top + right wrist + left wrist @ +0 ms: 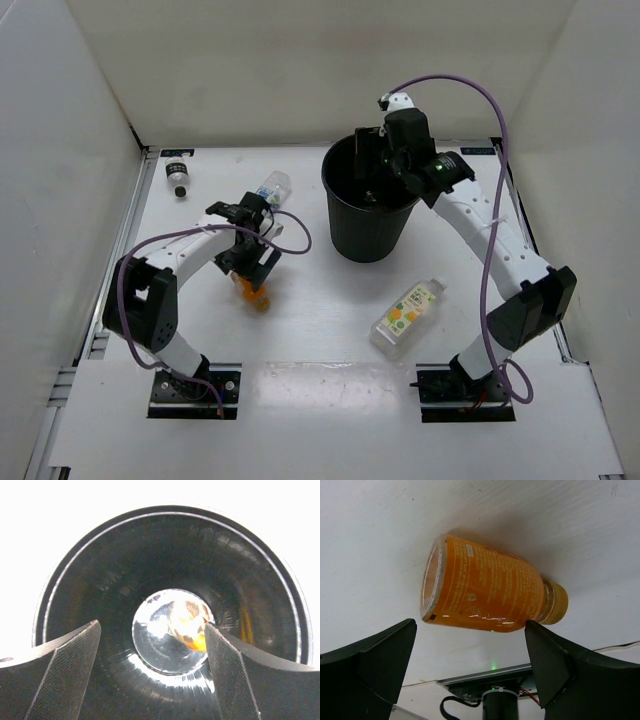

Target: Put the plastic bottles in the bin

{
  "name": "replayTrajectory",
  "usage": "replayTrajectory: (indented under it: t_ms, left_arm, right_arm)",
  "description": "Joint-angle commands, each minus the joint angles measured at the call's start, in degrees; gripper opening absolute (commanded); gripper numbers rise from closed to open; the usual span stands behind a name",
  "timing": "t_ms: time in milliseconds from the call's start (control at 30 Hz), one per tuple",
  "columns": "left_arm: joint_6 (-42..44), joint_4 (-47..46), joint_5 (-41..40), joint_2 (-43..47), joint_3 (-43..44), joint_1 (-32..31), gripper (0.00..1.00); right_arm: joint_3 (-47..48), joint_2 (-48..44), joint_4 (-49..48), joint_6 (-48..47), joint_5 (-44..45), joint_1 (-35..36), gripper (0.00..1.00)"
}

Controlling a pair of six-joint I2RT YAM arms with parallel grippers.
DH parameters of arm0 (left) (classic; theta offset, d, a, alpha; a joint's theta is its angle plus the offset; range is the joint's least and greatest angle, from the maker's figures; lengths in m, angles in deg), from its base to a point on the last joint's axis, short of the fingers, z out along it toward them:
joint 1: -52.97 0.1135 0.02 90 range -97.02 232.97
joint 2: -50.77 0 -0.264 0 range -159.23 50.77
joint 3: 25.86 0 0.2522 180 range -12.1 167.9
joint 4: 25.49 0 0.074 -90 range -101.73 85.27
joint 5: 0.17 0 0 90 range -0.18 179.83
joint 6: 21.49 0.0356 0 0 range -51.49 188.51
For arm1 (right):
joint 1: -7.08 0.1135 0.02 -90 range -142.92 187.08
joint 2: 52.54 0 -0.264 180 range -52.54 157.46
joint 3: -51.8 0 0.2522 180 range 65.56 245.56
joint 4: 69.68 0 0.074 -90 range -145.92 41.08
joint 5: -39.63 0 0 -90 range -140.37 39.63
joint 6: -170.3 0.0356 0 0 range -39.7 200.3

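The orange bottle [485, 592] lies on its side on the worktop [380, 540]. It is below the left gripper [470, 625], whose jaws are spread wide with nothing held. The right gripper [152, 627] is hung over the bin [165, 525] with its jaws parted and empty. A clear bottle [172, 630] is seen end-on down inside; whether it rests on the bottom cannot be told. A black-capped bottle [178, 177], a blue-label bottle [270, 188] and a fruit-label bottle [408, 315] are left lying on the worktop. The orange bottle is judged light and fairly stiff, but smooth and round, so rolling or slipping is to be expected. It is best taken across the middle of its labelled body, not at the tapering neck.
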Motion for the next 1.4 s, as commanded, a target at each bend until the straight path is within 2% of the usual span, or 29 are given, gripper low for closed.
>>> replayTrajectory:
  t_ms: [0, 133, 433, 567, 667, 700, 767, 800, 833, 900, 967, 1100, 1133, 1200, 1233, 1300, 1367]
  left_arm:
    - [-2.16, 0.1, 3.89, -1.11, 1.38, 1.53, 1.0]
    - [-3.39, 0.72, 6.53, -4.52, 1.91, 2.05, 1.0]
    - [-2.87, 0.02, 6.01, -9.98, 4.02, 3.1, 1.0]
    - [-0.85, -2.09, 5.48, -11.3, 5.33, 3.11, 0.91]
    - [1.52, -2.8, 4.95, -10.78, 5.34, 1.97, 0.75]
    - [2.05, -3.58, 4.95, -10.77, 5.34, 1.97, 0.61]
    - [2.75, -3.59, 4.42, -10.25, 5.34, 0.74, 0.42]
    - [2.76, -3.59, 4.42, -10.25, 6.38, 0.74, 0.26]
    - [2.76, -2.46, 4.42, -10.25, 7.09, 0.74, 0.17]
    - [2.76, -0.96, 3.82, -9.72, 10.5, 0.74, 0.1]
    - [2.76, 1.24, 1.88, -8.23, 14.2, 0.74, 0.1]
    - [5.38, 3.09, -1.98, -6.29, 28.86, 0.74, 0.1]
    - [5.91, 3.09, -3.38, -5.68, 35.94, 0.74, 0.1]
    - [7.32, 2.22, -8.29, -5.68, 43.27, 0.21, 0.1]
    - [9.15, -0.4, -9.71, -6.2, 50.18, 0.21, 0.14]
    - [11.36, -4.53, -11.56, -7.95, 56.37, -0.75, 0.21]
    - [15.22, -11.28, -11.57, -11.01, 63.59, -4.26, 0.33]
  right_arm:
    - [0.58, -2.73, -0.03, -0.01, 1.58, 0.56, 0.87]
    - [0.05, -3.26, 0.59, -0.01, 2.9, 1.17, 0.87]
    - [-1.01, -4.31, 1.11, -0.01, 5.88, 1.17, 0.87]
    - [-1.01, -4.84, 1.11, -0.53, 7.03, 1.17, 0.87]
    - [-1.53, -5.37, 1.64, -1.06, 7.56, 1.17, 0.88]
    - [-1.53, -5.37, 1.64, -1.06, 8.08, 1.17, 0.88]
    - [-2.05, -5.37, 1.64, -1.06, 8.09, 1.17, 0.88]
    - [-2.06, -5.89, 1.64, -1.06, 8.09, 1.17, 0.88]
    - [-2.06, -5.9, 2.16, -1.06, 8.78, 1.17, 0.88]
    - [-2.06, -6.42, 2.17, -1.06, 10.45, 1.17, 0.88]
    - [-2.06, -8.08, 2.69, -0.45, 10.46, 0.65, 0.9]
    - [-2.06, -12.39, 3.22, 4.1, 7.3, -3.3, 0.92]
    - [-2.06, -14.75, 3.22, 5.25, 6.51, -5.66, 0.92]
    - [-3.81, -17.4, 4.53, 9.28, 6.51, -8.22, 0.93]
    - [-4.6, -19.93, 5.24, 10.53, 6.51, -10.32, 0.93]
    - [-8.27, -22.15, 7.51, 12.55, 8.43, -11.57, 0.93]
    - [-11.19, -23.56, 10.06, 16.5, 13.52, -12.09, 0.93]
